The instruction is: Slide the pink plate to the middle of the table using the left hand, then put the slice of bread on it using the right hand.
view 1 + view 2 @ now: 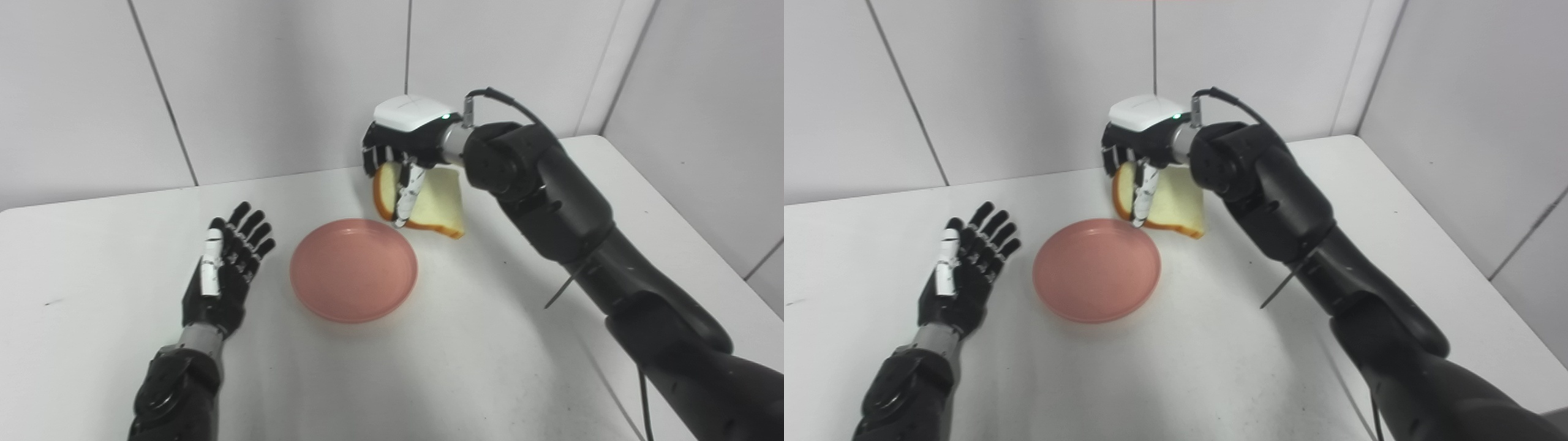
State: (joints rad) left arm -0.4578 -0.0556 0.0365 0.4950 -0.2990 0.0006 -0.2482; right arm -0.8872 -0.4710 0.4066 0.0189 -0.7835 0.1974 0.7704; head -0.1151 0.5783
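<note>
Looking through the left eye view, we see our right hand closed on the slice of bread, fingers curled over its top edge and the thumb pressed down across its face. The slice hangs tilted below the hand; whether its lower crust touches the table we cannot tell. The pink plate lies flat on the table just below and to the left of that hand, its far rim close to the bread's lower edge. Our left hand lies open, fingers stretched and slightly spread, holding nothing. The plate sits just to its right, apart from the fingertips.

In the right eye view, the right hand again grips the bread from above, with the thumb reaching down almost to the plate's far rim. The bread stands behind the plate, not over its middle. The left hand rests open on the table, palm side up, with the plate near its right side and a strip of bare table between them.
</note>
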